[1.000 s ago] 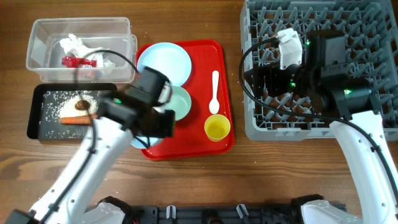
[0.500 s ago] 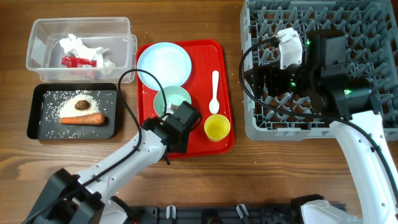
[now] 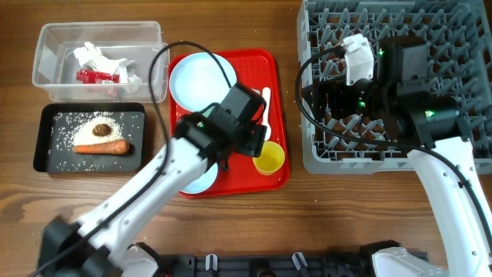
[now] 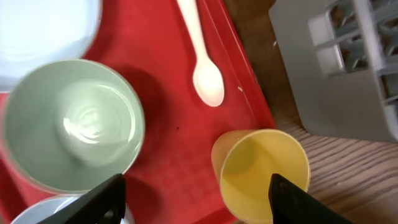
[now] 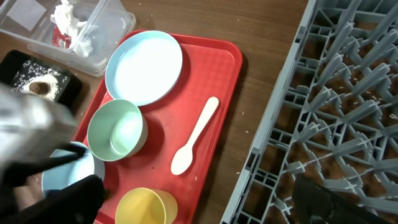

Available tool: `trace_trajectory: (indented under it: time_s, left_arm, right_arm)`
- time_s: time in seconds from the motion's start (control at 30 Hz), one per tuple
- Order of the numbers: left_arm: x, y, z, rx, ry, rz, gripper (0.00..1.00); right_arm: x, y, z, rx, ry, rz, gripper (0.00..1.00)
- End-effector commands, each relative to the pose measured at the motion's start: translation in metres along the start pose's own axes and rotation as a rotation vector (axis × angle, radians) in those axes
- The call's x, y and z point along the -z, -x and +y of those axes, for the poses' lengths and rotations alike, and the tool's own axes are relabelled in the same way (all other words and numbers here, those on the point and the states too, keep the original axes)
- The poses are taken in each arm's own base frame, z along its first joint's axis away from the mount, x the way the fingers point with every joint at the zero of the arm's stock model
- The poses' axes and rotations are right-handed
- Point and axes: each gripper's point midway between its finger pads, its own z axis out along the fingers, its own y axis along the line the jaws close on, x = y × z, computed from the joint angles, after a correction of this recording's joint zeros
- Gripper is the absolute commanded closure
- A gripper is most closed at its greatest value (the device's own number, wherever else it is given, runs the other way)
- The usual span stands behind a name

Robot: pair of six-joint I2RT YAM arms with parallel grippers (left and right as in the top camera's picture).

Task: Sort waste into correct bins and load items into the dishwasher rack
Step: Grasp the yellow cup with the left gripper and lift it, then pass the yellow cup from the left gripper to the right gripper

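My left gripper [image 3: 250, 138] hovers open over the red tray, nothing held; in the left wrist view its gripper [image 4: 199, 205] straddles the yellow cup's left wall, with the pale green bowl [image 4: 71, 124] by the left finger. The white spoon [image 4: 202, 56] lies beyond, the light blue plate [image 3: 201, 77] at the tray's far end. A light blue bowl [image 5: 68, 168] sits at the near left. My right gripper [image 5: 205, 205] stands open and empty over the dishwasher rack's [image 3: 400, 77] left edge. The carrot [image 3: 102, 147], rice and brown lump [image 3: 101, 130] lie in the black tray [image 3: 46, 115]. Tissue and a red wrapper [image 3: 96, 75] are in the clear tub [image 3: 54, 35].
The red serving tray [image 3: 277, 69] sits between the bins and the rack, with a strip of bare wooden table [image 3: 292, 46] before the rack's wall. The left arm covers the green bowl from overhead.
The left arm has swung right from over the red tray's bowls to above the cup and spoon, and its jaws have opened. The right arm has not moved.
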Motion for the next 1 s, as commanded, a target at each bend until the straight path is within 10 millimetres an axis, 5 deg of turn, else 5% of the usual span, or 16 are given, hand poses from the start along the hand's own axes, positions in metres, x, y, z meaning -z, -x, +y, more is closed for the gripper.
trace_trajectory:
  time_s: [0.0, 0.13, 0.2, 0.27, 0.5, 0.63, 0.83, 0.97]
  left_arm:
    - [-0.04, -0.017, -0.008, -0.041, -0.039, 0.12, 0.3]
    - [-0.07, -0.029, -0.006, -0.038, -0.026, 0.191, 0.43]
    - [-0.076, -0.032, -0.006, -0.032, -0.021, 0.206, 0.75]
    - [-0.078, -0.032, -0.006, -0.024, -0.02, 0.206, 0.91]
    - [-0.072, -0.03, -0.021, 0.046, -0.123, 0.222, 0.96]
    - [-0.014, 0.012, -0.02, 0.19, -0.41, 0.16, 0.96]
    - [0.043, 0.055, 0.051, 0.454, -0.715, 0.028, 0.96]
    - [0.09, 0.081, 0.066, 0.444, -1.0, -0.099, 0.96]
  right_arm:
    - [0.001, 0.004, 0.0, -0.002, 0.001, -0.008, 0.0]
    - [0.001, 0.005, 0.0, -0.002, 0.002, -0.009, 0.0]
    - [0.001, 0.004, 0.0, -0.003, 0.002, -0.008, 0.0]
    - [0.001, 0.004, 0.0, -0.006, 0.002, -0.008, 0.0]
    - [0.001, 0.004, 0.0, -0.006, 0.002, -0.006, 0.0]
    - [0.001, 0.004, 0.004, -0.007, 0.026, -0.006, 0.0]
    - [0.003, 0.012, 0.029, 0.006, 0.172, -0.038, 0.0]
    - [0.008, 0.038, 0.072, 0.052, 0.458, -0.165, 0.0]
